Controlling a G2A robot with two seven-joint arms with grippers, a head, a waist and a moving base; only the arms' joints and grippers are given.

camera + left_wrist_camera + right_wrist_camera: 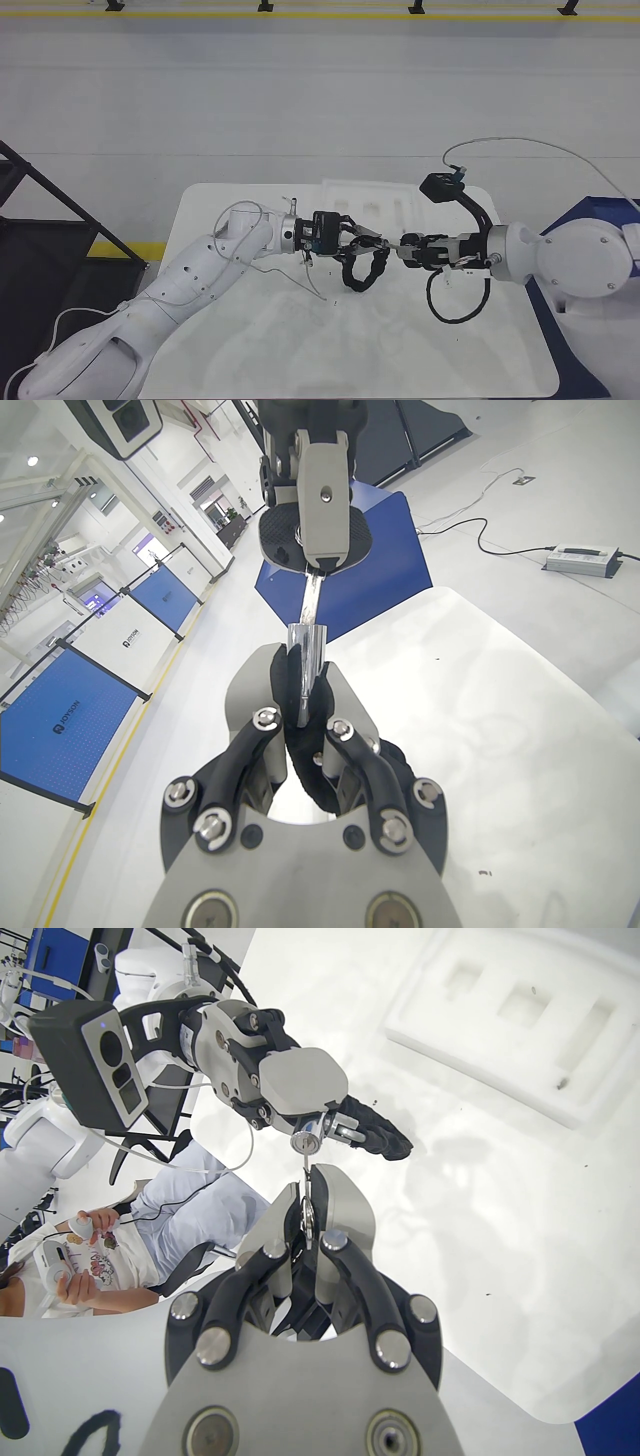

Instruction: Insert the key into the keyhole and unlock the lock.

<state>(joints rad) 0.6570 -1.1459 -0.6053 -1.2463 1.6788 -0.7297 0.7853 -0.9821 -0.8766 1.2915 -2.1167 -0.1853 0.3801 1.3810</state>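
Observation:
The lock is a chrome cylinder (306,660) with a black cable loop (365,272) hanging from it. My left gripper (300,662) is shut on it above the middle of the white table (250,350). The right gripper (306,1180) faces it from the other side, shut on the key (306,1215) by its silver head (280,540). The key's silver blade (312,600) points straight at the cylinder, and its tip sits at the keyhole (306,1143). In the top view the left gripper (360,240) and right gripper (402,248) nearly meet.
A white foam tray (375,200) with several rectangular recesses lies at the back of the table, beyond the grippers. A black cable (455,308) loops down from the right arm. A blue panel (600,215) stands beside the table's right edge.

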